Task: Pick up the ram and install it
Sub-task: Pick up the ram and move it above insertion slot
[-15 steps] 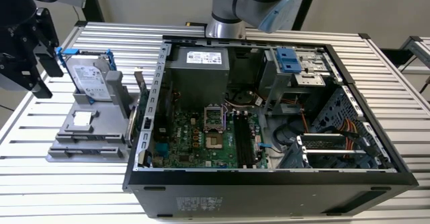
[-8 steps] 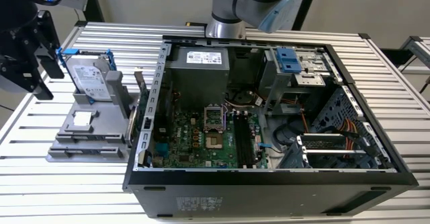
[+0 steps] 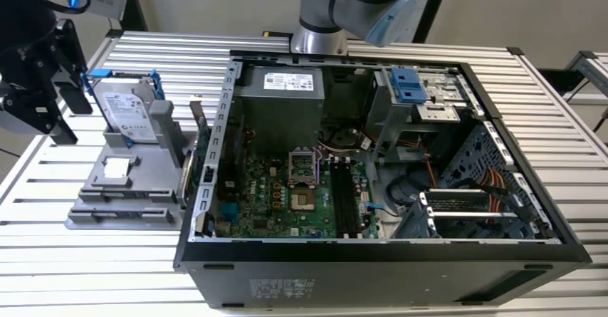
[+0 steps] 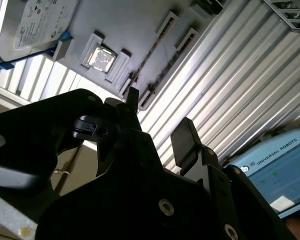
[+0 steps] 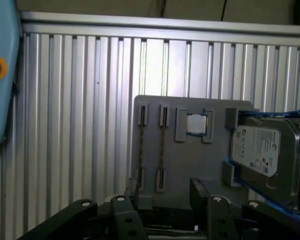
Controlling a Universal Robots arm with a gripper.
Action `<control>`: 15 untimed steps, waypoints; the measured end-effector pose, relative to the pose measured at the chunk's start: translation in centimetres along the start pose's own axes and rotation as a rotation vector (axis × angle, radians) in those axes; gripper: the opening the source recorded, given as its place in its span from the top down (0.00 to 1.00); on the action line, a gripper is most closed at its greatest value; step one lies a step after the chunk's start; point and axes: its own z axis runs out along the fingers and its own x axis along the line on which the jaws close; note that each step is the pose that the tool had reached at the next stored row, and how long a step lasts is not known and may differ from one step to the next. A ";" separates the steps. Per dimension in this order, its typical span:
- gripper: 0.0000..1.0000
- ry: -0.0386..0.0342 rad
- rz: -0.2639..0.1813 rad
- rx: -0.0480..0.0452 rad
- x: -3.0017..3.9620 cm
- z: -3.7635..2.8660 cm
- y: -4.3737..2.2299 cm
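Note:
Two thin ram sticks stand on edge in the slotted holders of a grey fixture; one ram is beside the other, and they appear again as ram sticks in the second wrist view. My gripper hangs open above the fixture, with nothing between its black fingers. The exterior view has the gripper at the far left, above the fixture and apart from it. The motherboard's long black slots lie inside the open computer case.
On the same fixture sit a silver hard drive in a blue frame and a square processor chip. The case holds a power supply, cables and a drive cage. The ribbed aluminium table surrounds everything. A tablet lies nearby.

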 end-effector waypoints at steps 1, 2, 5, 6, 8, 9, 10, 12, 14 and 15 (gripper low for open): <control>0.00 0.0001 0.000 0.0000 0.00 0.05 0.00; 0.00 0.0000 0.000 0.0001 0.00 0.12 0.00; 0.00 0.0000 0.001 0.0000 0.01 0.29 -0.01; 0.00 0.0000 0.001 0.0001 0.01 0.36 -0.01; 0.00 0.0000 0.001 0.0001 0.01 0.48 -0.01; 0.00 0.0000 0.001 0.0001 0.01 0.53 -0.01; 0.00 0.0000 0.001 0.0000 0.02 0.59 -0.01; 0.00 -0.0001 0.001 0.0001 0.02 0.71 -0.01; 0.00 0.0000 0.001 0.0000 0.02 0.82 -0.02; 0.00 0.0000 0.001 0.0000 0.02 0.86 -0.02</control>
